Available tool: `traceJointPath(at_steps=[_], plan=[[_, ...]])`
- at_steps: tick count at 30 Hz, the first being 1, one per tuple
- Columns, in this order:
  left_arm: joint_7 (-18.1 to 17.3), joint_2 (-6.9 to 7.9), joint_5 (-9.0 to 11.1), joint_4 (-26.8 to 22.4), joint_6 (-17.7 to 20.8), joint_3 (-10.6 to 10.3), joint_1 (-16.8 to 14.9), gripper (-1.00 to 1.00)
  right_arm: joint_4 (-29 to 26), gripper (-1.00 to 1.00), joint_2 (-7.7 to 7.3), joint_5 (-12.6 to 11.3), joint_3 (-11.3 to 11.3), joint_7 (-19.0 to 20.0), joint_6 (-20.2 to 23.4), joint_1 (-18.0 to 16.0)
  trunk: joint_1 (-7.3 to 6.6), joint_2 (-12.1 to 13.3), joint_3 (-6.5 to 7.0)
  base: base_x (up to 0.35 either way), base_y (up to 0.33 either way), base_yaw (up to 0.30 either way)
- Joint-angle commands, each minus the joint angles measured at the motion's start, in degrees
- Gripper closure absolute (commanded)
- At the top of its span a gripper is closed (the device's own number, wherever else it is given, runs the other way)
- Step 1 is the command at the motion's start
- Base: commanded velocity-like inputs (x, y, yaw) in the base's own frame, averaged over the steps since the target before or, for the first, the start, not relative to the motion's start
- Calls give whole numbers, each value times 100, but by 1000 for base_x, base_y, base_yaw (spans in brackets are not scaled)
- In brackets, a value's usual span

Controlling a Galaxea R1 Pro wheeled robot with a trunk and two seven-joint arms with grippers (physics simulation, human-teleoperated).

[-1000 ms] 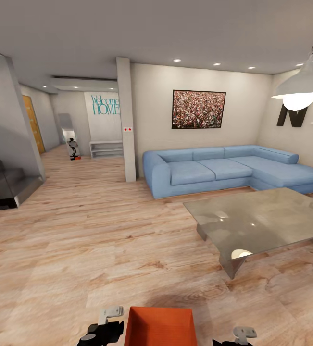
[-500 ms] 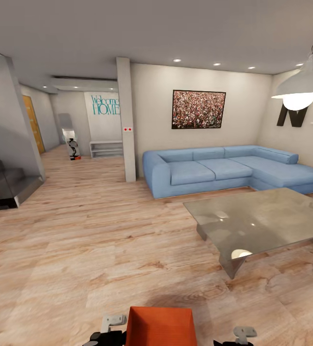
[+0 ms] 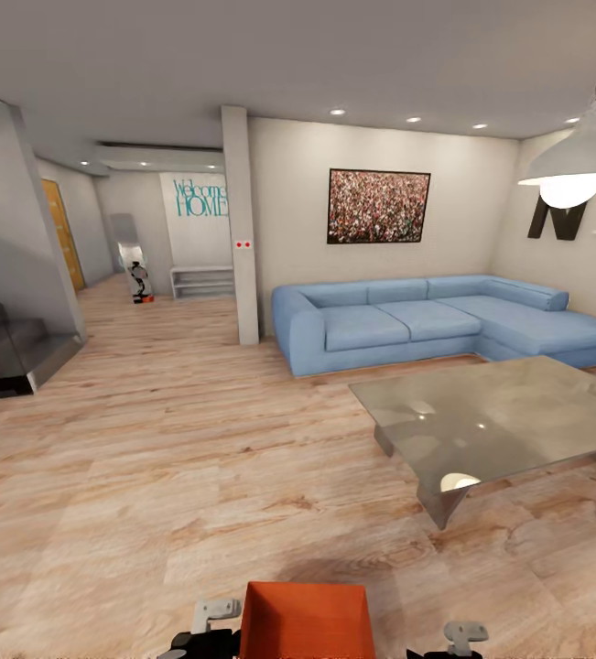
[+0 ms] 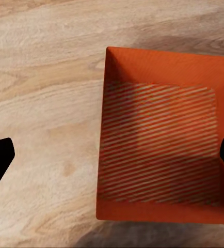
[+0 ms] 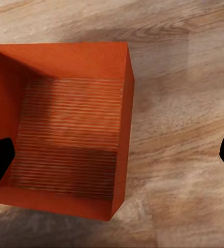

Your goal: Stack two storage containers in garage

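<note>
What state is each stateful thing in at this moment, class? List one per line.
storage container: upright, lidless, empty, between the two grippers on the wood floor.
left gripper: open, fingers straddling the container's wall.
right gripper: open, fingers straddling the opposite wall.
pendant lamp: lit.
ceiling spotlights: lit.
coffee table: bare glass top, reflecting the lights.

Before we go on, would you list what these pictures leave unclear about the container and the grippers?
- Orange container: its near end is cut off by the head view's lower edge.
- Left gripper and right gripper: fingertips are dark shapes at the wrist views' edges, wide apart; contact with the walls cannot be told.
</note>
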Motion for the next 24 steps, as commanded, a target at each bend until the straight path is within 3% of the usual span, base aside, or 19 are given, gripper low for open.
traceJointPath(at_steps=[1, 24], plan=[[-10, -8, -58, -11, 28, 26, -3, -100, -3, -100, -2, -60, 3, 22, 22, -2, 0, -4, -16, 0, 0, 0], [-11, -9, -53, -11, 19, 26, -2, -100, 6, -100, -2, -83, 9, 40, 13, -3, 0, -4, -226, 0, 0, 0]])
